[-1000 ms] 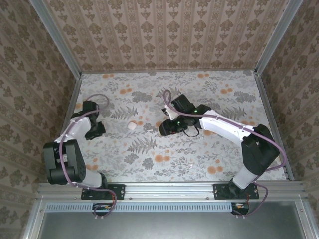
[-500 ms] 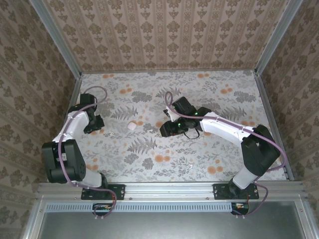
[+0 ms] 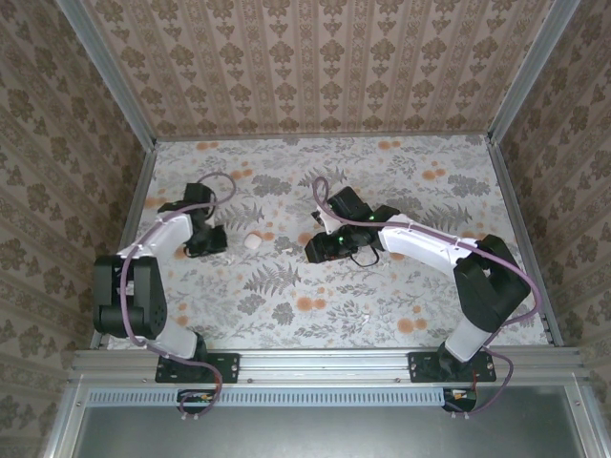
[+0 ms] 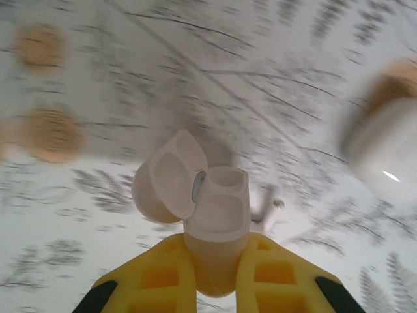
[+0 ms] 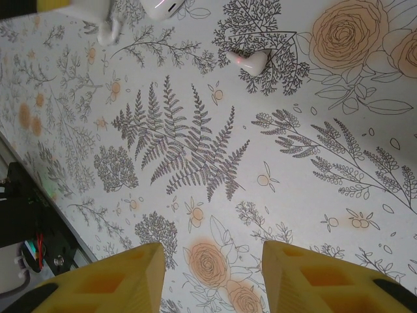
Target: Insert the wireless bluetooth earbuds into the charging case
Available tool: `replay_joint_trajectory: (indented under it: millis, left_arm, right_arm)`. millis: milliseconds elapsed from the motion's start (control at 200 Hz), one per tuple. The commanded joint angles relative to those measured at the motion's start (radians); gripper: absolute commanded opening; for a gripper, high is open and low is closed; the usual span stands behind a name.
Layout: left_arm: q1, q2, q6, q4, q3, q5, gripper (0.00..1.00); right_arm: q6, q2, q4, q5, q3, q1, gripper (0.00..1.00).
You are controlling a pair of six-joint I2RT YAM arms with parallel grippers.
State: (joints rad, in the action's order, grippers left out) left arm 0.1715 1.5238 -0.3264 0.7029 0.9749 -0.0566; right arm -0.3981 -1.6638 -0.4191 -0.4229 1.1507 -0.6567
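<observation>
My left gripper [image 4: 217, 251] is shut on the charging case [image 4: 218, 215], which is open with its lid flipped to the left. One of the wireless bluetooth earbuds [image 4: 267, 210] lies on the table just right of the case. In the top view the left gripper [image 3: 218, 239] sits close to the left of a white rounded lump [image 3: 252, 241]. My right gripper [image 5: 212, 257] stands open above the floral table with nothing between its fingers. Another earbud [image 5: 247, 60] lies on the table well ahead of it. From above, the right gripper [image 3: 320, 248] is near the table's middle.
The white lump [image 4: 384, 147] shows blurred at the right of the left wrist view and again at the top edge of the right wrist view [image 5: 163, 6]. Patterned walls enclose the floral table [image 3: 382, 296] on three sides, with metal rails along its edges.
My left gripper has moved a little to the right, to just beside the white lump, still holding the case. The right arm has hardly moved.
</observation>
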Motion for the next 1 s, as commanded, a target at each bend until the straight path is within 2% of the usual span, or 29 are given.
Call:
replay_joint_trajectory:
  millis: [0, 130, 270, 380, 530, 675, 780, 995]
  left_arm:
    - [0.100, -0.043, -0.092, 0.000, -0.009, -0.048, 0.00]
    - [0.188, -0.065, -0.132, 0.003, 0.015, -0.067, 0.00]
    - [0.158, -0.153, -0.098, 0.069, 0.048, 0.012, 0.00]
    - [0.022, -0.239, -0.039, 0.104, 0.047, 0.035, 0.00]
    - [-0.220, -0.329, 0.037, 0.086, 0.015, -0.038, 0.00]
    - [-0.382, -0.348, 0.055, 0.026, -0.027, -0.151, 0.00]
    - [-0.438, -0.337, 0.059, -0.008, -0.046, -0.211, 0.00]
    - [-0.476, -0.302, 0.075, -0.051, -0.070, -0.279, 0.00]
  right_arm:
    - [-0.024, -0.020, 0.019, -0.002, 0.030, 0.005, 0.44]
    - [-0.044, -0.031, 0.027, -0.015, 0.034, 0.001, 0.44]
    - [-0.024, -0.052, 0.020, 0.019, 0.057, -0.037, 0.44]
    - [0.035, -0.118, -0.021, 0.059, 0.144, -0.099, 0.44]
    - [0.172, -0.284, -0.111, 0.099, 0.363, -0.192, 0.44]
    - [0.288, -0.491, -0.237, 0.107, 0.652, -0.254, 0.43]
    - [0.325, -0.640, -0.324, 0.131, 0.857, -0.280, 0.43]
    - [0.327, -0.867, -0.419, 0.130, 1.206, -0.300, 0.41]
